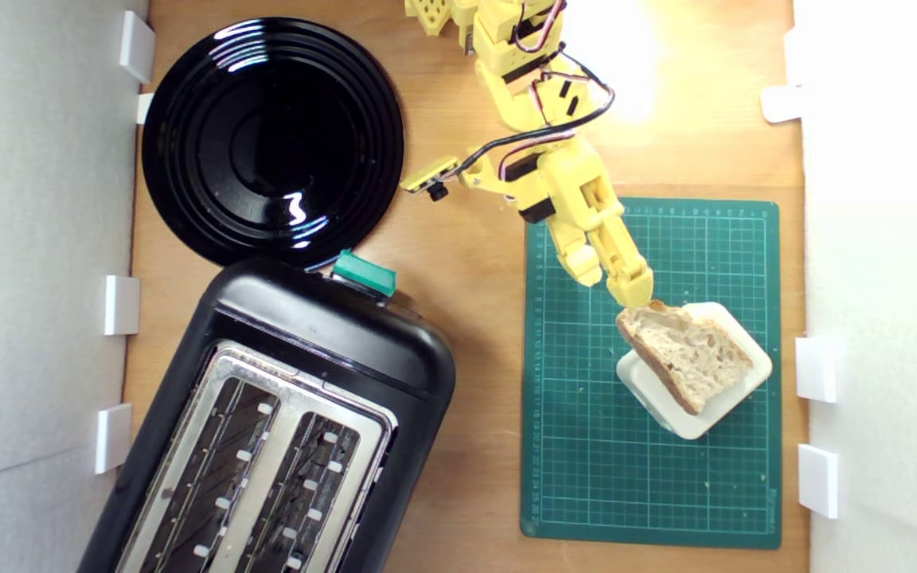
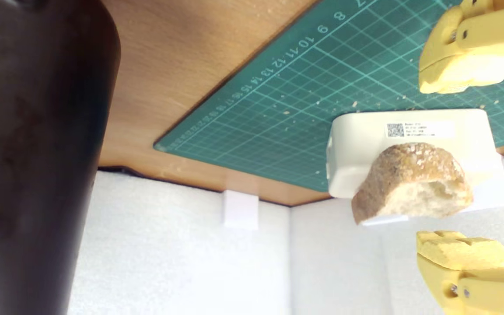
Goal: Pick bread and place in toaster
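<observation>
The end effector [image 1: 614, 290] stands spread wide, its fingers [image 2: 462, 70] clear of the bread [image 1: 689, 354], which lies on the cream block [image 1: 725, 406]. From the bread toward 9 o'clock in the exterior view, green cutting mat [image 1: 586, 446] and bare counter [image 1: 474, 318] lie free up to the toaster [image 1: 323, 350]. Its two slots [image 1: 259, 469] gape unblocked. The black plate [image 1: 271, 139] fills the 10 o'clock corner; white foam walls [image 1: 888, 239] close both sides.
</observation>
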